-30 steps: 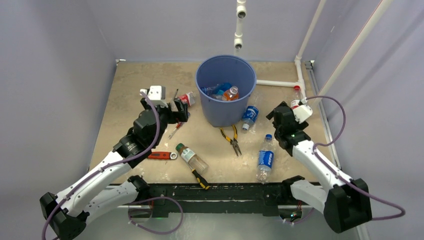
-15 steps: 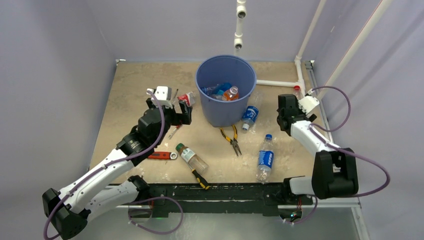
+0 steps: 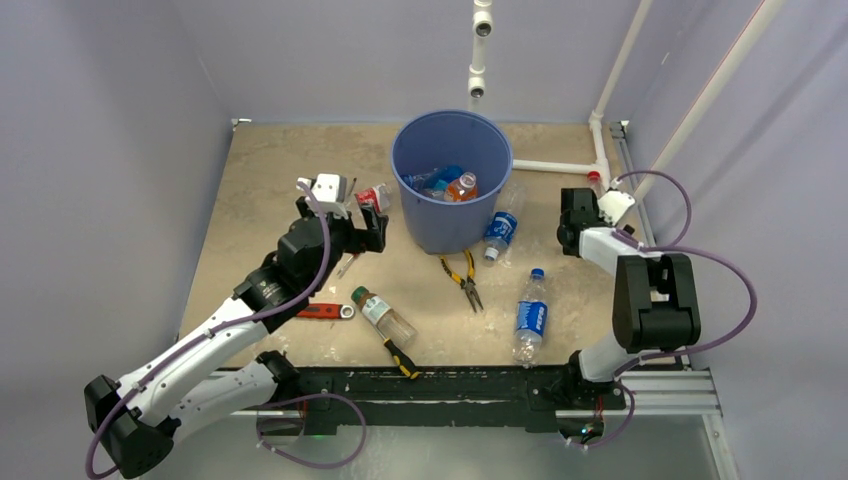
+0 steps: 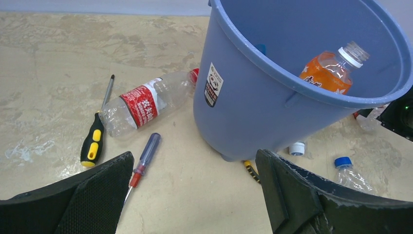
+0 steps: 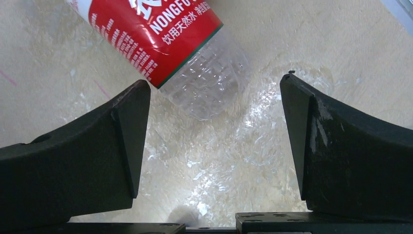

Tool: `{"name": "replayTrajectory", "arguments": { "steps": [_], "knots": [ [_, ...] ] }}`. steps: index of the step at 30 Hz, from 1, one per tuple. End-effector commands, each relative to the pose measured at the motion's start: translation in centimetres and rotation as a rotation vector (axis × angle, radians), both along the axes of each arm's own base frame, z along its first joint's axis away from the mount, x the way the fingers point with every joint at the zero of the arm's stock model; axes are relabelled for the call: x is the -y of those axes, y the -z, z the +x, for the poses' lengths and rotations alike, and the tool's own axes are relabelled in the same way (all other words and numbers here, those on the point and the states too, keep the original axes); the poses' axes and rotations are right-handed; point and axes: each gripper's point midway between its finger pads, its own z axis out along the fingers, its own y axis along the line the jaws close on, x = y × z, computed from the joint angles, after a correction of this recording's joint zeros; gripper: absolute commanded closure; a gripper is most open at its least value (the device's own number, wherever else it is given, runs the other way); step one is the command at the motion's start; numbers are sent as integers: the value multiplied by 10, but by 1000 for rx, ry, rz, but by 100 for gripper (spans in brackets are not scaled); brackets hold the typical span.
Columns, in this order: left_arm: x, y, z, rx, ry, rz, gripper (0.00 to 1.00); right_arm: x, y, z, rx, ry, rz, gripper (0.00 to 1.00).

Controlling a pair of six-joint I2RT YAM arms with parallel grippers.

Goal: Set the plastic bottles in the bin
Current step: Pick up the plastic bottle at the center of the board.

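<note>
Hovering: right claw (image 5: 214, 85) spread, empty | red-label bottle (image 5: 180, 44) lying on far-right tabletop (image 5: 316, 39), base just between its fingers, long axis slanting away toward far side | bin (image 3: 445, 228) to its left | left claw (image 4: 195, 155) spread, empty

The clear plastic bottle with the red label (image 5: 180, 44) runs off the top edge of the right wrist view, cap unseen. In the left wrist view the large round blue plastic bin (image 4: 253, 97) is cropped at the top and right; its near wall hides the lower half of the orange-labelled bottle (image 4: 331, 70), and the gripper's right finger covers all but a handle tip of the yellow-handled pliers (image 4: 251, 170). From above, the bin's contents are too small to count
</note>
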Motion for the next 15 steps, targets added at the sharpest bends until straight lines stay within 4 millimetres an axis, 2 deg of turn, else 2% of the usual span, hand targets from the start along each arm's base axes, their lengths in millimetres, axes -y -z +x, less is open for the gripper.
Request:
{"name": "replayTrajectory", "arguments": {
  "steps": [1, 7, 15],
  "knots": [
    [9, -11, -2, 13, 31, -36, 4, -1, -21, 27, 86, -47, -14, 1],
    [9, -11, -5, 18, 30, -24, 5, -5, -20, 41, 99, -105, -10, 4],
    [9, -12, -6, 23, 30, -16, 4, -17, 0, 54, 54, -176, 42, 13]
  ]
}}
